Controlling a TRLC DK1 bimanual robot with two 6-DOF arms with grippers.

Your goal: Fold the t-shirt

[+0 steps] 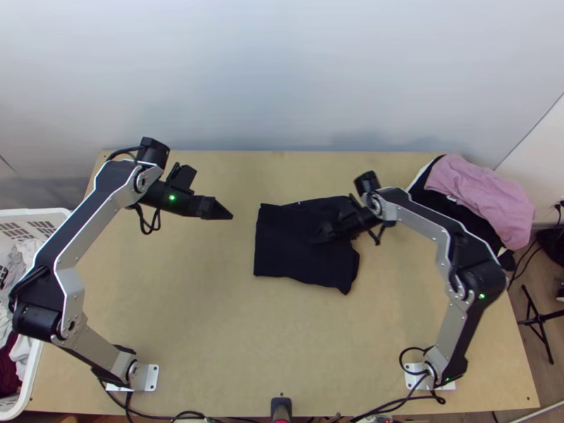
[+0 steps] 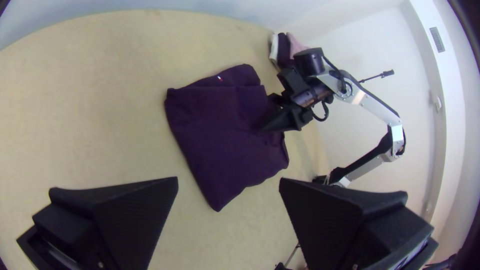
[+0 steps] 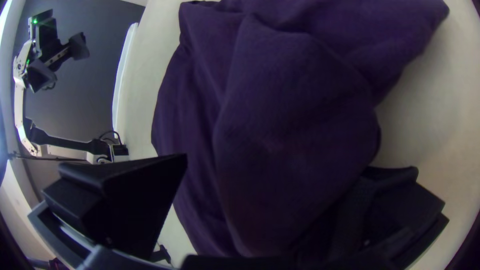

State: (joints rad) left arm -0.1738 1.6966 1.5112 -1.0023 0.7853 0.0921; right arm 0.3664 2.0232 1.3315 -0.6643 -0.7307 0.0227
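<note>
White basket (image 1: 42,211), clothes (image 1: 29,248) inside. Left gripper (image 1: 230,217): jaws wide, empty. Right gripper (image 1: 323,233): jaws wide at folded dark t-shirt (image 1: 285,247), one partly cloth-covered; can't tell if gripping.

"What colour do we call the t-shirt (image 1: 292,247)?"

"We call it black, with a tiny white-and-red mark (image 2: 220,78)."

"And the table (image 1: 204,310)?"

"We see pale tan there, white on the basket (image 1: 39,212), dusty pink and black among the heaped clothes (image 1: 483,197)."

"The arms?"

"We find silver-grey links (image 1: 72,285), black joints (image 1: 35,321) and green lights (image 1: 173,198)."
</note>
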